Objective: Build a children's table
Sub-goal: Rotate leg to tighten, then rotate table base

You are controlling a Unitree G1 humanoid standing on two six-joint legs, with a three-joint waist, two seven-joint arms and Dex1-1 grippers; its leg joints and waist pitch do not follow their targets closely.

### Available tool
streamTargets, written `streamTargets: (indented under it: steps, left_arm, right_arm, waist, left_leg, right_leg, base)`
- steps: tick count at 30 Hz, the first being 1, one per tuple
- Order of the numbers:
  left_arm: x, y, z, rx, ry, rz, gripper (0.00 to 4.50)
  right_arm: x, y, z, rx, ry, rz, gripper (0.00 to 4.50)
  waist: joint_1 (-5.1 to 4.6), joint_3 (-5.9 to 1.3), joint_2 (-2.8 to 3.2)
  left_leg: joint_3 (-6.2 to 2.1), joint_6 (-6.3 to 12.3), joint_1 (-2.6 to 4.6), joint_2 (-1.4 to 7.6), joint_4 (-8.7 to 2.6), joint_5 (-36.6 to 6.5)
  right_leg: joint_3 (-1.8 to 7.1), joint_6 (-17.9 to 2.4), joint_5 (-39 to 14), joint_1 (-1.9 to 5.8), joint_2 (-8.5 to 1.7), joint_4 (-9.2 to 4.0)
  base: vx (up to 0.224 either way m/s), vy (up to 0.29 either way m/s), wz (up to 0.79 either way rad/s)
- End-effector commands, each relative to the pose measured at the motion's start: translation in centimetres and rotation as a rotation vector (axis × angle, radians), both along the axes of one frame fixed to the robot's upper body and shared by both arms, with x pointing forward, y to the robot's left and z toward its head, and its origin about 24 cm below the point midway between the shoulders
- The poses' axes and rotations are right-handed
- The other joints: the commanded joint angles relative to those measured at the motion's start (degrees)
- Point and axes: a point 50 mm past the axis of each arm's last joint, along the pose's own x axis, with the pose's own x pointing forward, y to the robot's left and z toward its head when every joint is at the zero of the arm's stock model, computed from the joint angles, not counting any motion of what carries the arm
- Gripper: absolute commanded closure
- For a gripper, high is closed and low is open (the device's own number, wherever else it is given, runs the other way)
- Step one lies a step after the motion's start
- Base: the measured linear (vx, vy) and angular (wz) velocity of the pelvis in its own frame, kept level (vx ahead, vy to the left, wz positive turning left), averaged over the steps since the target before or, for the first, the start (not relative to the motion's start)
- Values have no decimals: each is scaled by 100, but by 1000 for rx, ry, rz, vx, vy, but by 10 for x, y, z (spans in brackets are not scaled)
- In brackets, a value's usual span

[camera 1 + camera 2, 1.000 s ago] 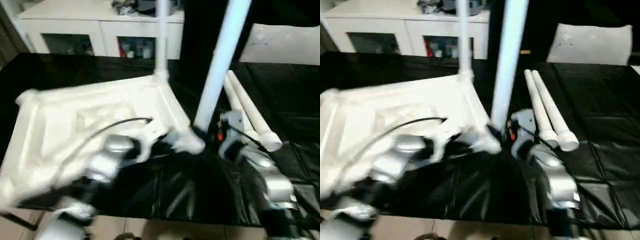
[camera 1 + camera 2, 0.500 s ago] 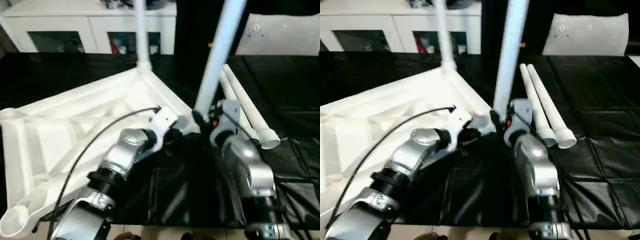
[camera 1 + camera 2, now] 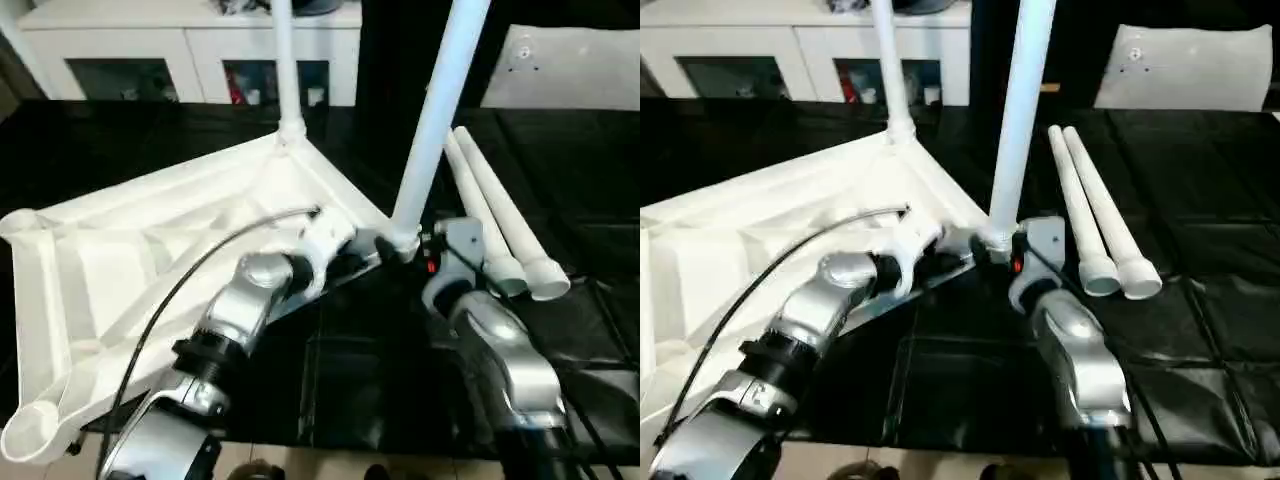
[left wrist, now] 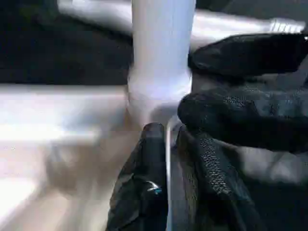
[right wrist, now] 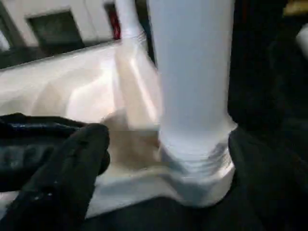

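1. Tabletop (image 3: 150,250) lies underside up on the black worktop (image 3: 560,180); ribs and round corner sockets face up. The landmark is its corner nearest the robot's right arm.
2. Handling, judged: hollow moulded plastic, light, stiff, smooth and likely slippery. Best hold on the tabletop is the rim by a socket. Best hold on a leg is low, near the threaded end, so the long lever does not tip.
3. Count: one tabletop, four legs. Upright leg (image 3: 440,110) stands in the landmark corner, threads partly showing in the right wrist view. Second upright leg (image 3: 283,60) stands in the far corner beyond it. Two loose legs (image 3: 495,220) lie side by side on the worktop just beside the landmark corner.
4. Left claw (image 4: 166,159): fingers nearly together, pinching the thin tabletop rim right at the landmark corner.
5. Right claw (image 3: 992,252): fingers spread wide around the base of the leg at the landmark corner, no pinch visible.
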Motion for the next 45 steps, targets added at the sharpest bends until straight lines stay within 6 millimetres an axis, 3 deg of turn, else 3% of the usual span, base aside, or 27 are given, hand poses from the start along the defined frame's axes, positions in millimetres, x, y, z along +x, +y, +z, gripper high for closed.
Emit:
streamTargets:
  steps: [1,4,9,10,12,13,14,17,18,20,21,22,24,26,27,31,34,36,37,41,45]
  left_arm:
    - [3,2,15,-58,-55,0,353]
    - [6,13,15,-80,-42,45,351]
    - [11,49,12,9,-63,159,351]
    - [12,89,14,108,-98,292,351]
    - [11,97,15,124,-103,318,351]
    - [8,117,19,153,-105,386,351]
    - [7,123,20,164,-105,407,351]
    - [-8,171,24,275,-84,547,351]
    - [-8,171,24,275,-84,547,351]
    - [-31,210,24,432,-49,649,351]
    - [-36,217,24,460,-38,666,351]
    - [-39,222,24,481,-30,679,351]
    - [-46,234,24,559,-30,718,369]
    - [-52,245,24,605,-25,767,380]
    - [-54,252,23,639,-22,799,388]
    - [-58,266,22,742,-26,872,416]
    - [-57,268,14,754,-2,868,441]
    - [-55,264,9,736,12,847,447]
    - [-52,261,2,728,27,819,447]
    - [-46,255,-10,726,66,757,447]
    - [-47,248,-24,718,152,646,447]
  right_arm:
    - [-5,-2,-3,11,14,-36,0]
    - [-7,-5,-6,27,56,-95,0]
    - [-11,-1,-8,-16,72,-46,0]
    - [-13,6,-6,-186,5,50,0]
    - [-13,7,-5,-216,-6,65,0]
    - [-13,8,-4,-240,-18,61,0]
    - [-12,8,-4,-248,-21,60,0]
    - [-13,14,-3,-280,-29,112,0]
    - [-13,14,-3,-280,-29,112,0]
    - [-16,22,-6,-133,48,156,0]
    - [-17,24,-6,-109,62,167,0]
    - [-17,24,-7,-100,72,176,0]
    - [-19,26,-11,-84,117,198,0]
    - [-21,27,-14,-83,152,215,0]
    - [-22,28,-16,-93,171,227,0]
    - [-23,29,-21,-134,206,245,0]
    - [-24,27,-24,-156,240,230,0]
    - [-24,27,-26,-163,260,228,0]
    - [-23,26,-30,-185,277,224,0]
    - [-17,29,-35,-201,284,225,0]
    - [-1,38,-38,-202,277,226,0]
  waist:
    - [16,-427,-31]
    - [-4,-441,-60]
    - [-50,-441,-22]
    - [-46,-447,-19]
    - [-104,-442,-4]
    - [-90,-441,-28]
    - [-79,-445,-7]
    - [-80,-435,22]
    - [-83,-423,29]
    - [-75,-446,33]
    - [-105,-407,26]
    - [-106,-412,48]
    - [-66,-410,45]
    - [-44,-388,24]
    - [-36,-370,46]
    - [-73,-302,24]
    - [-93,-316,-3]
    - [-89,-340,7]
    - [-91,-339,-27]
    - [-66,-378,7]
    - [-78,-413,12]
  left_leg:
    - [-250,635,54,529,-356,-203]
    - [-247,566,36,507,-362,-216]
    - [-250,516,44,504,-366,-295]
    - [-269,452,42,513,-370,-290]
    - [-259,422,31,492,-364,-311]
    - [-224,409,80,474,-358,-422]
    - [-240,378,61,492,-363,-367]
    - [-255,376,84,534,-379,-353]
    - [-261,372,85,546,-389,-414]
    - [-279,342,99,562,-393,-509]
    - [-272,376,63,556,-417,-515]
    - [-266,341,117,550,-413,-567]
    - [-252,261,157,555,-412,-660]
    - [-259,191,143,547,-435,-800]
    - [-266,125,157,545,-454,-986]
    - [-306,-109,235,509,-497,-1732]
    - [-313,-74,229,470,-479,-1674]
    - [-317,-50,218,479,-474,-1540]
    - [-307,-26,222,485,-472,-1507]
    - [-326,-46,204,503,-475,-1379]
    - [-317,-98,167,513,-465,-1185]
  right_leg:
    - [499,-615,-915,384,-732,-377]
    - [501,-618,-887,400,-732,-380]
    - [488,-581,-928,394,-701,-385]
    - [478,-552,-894,408,-695,-353]
    - [479,-484,-856,404,-675,-341]
    - [497,-524,-1092,378,-695,-390]
    - [497,-562,-1073,397,-699,-354]
    - [494,-589,-1015,353,-666,-335]
    - [507,-624,-1023,348,-676,-331]
    - [532,-672,-1038,374,-718,-305]
    - [529,-657,-1085,357,-680,-323]
    - [518,-640,-1136,318,-650,-346]
    - [530,-655,-1197,288,-648,-362]
    - [534,-631,-1354,298,-658,-370]
    - [528,-577,-1592,296,-662,-412]
    - [511,-264,-2552,295,-684,-550]
    - [507,-146,-2704,302,-694,-589]
    - [510,-138,-2591,306,-696,-569]
    - [511,-138,-2545,291,-684,-580]
    - [518,-234,-2167,309,-704,-526]
    - [544,-511,-1569,338,-734,-437]
  base:
    - [0,0,0]
    - [0,0,0]
    - [0,0,0]
    - [0,0,0]
    - [0,0,0]
    - [0,0,0]
    - [0,0,0]
    - [0,0,0]
    - [0,0,0]
    - [0,0,0]
    - [0,0,0]
    - [0,0,0]
    - [0,0,0]
    - [0,0,0]
    - [0,0,0]
    - [0,0,0]
    - [0,0,0]
    - [0,0,0]
    - [0,0,0]
    - [0,0,0]
    - [0,0,0]
